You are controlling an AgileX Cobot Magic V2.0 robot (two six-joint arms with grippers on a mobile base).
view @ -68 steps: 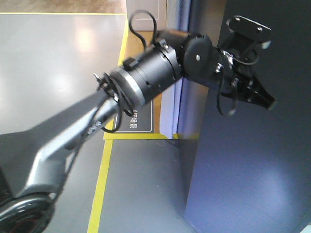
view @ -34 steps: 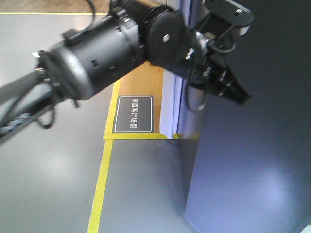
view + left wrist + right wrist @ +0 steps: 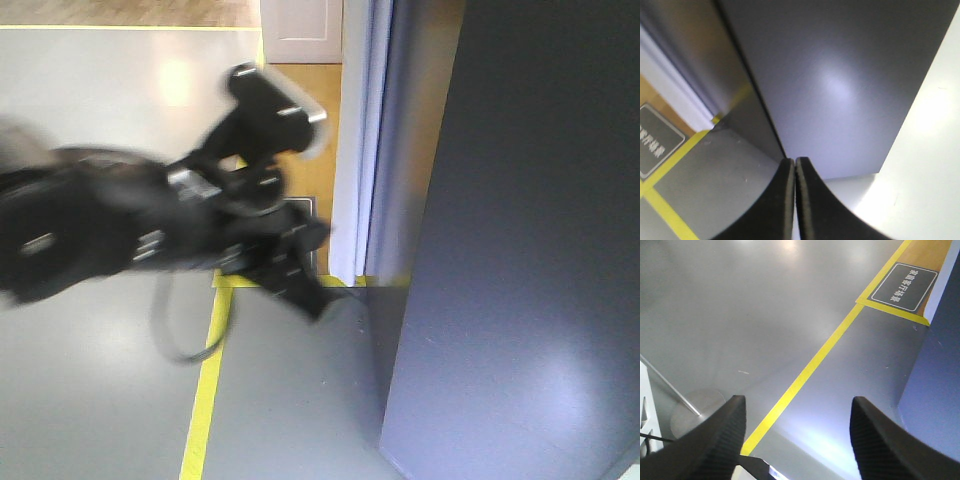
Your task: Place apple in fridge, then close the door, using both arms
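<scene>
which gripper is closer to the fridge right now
Left. The left gripper is shut, its tips pointing at the fridge close ahead. The right gripper hangs open over the floor, with the fridge off to its side.

The left end effector (image 3: 795,172) points at the fridge (image 3: 840,85), its two black fingers pressed together with nothing between them. The dark grey panel fills the upper view. On the grey floor (image 3: 715,170) at left run yellow tape (image 3: 675,150) and a dark sign (image 3: 657,140).

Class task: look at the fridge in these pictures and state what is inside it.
Nothing inside can be seen. The fridge shows only its dark grey outer faces, which hide the interior. No apple appears in any view.
</scene>
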